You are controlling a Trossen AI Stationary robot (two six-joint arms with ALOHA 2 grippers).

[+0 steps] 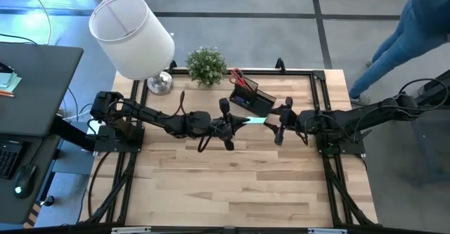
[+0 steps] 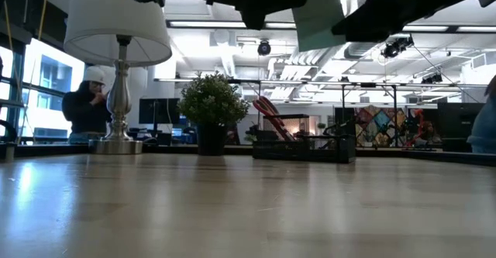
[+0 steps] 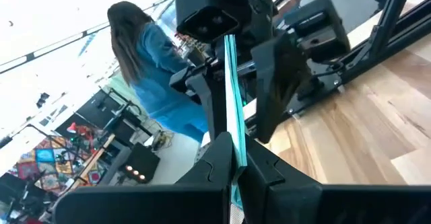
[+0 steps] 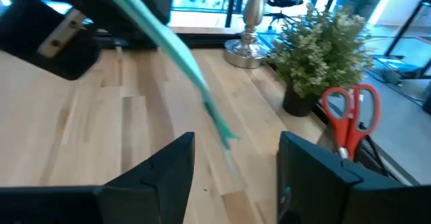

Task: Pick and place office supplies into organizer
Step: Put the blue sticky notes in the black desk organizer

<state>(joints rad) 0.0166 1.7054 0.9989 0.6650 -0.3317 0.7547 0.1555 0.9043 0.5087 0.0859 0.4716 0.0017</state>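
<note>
Both arms meet over the far middle of the table (image 1: 232, 185), high above the wood; the near half of the table lies bare. The left end effector (image 1: 235, 121) is clenched on one mint-green sticky-note pad (image 1: 254, 119), held edge-on in the air between the two arms. The right end effector (image 1: 275, 124) has its fingers (image 4: 168, 170) spread apart either side of the pad's free end, released from it as far as the wrist view shows.

Just beyond them, near the far edge, sits one black organizer (image 1: 252, 97) with one pair of red-handled scissors (image 1: 237, 76) standing in it. One potted plant (image 1: 207, 65) is to its left, and one lamp (image 1: 133, 37) at the far left corner. A person in blue (image 1: 408, 30) stands past the far right corner.
</note>
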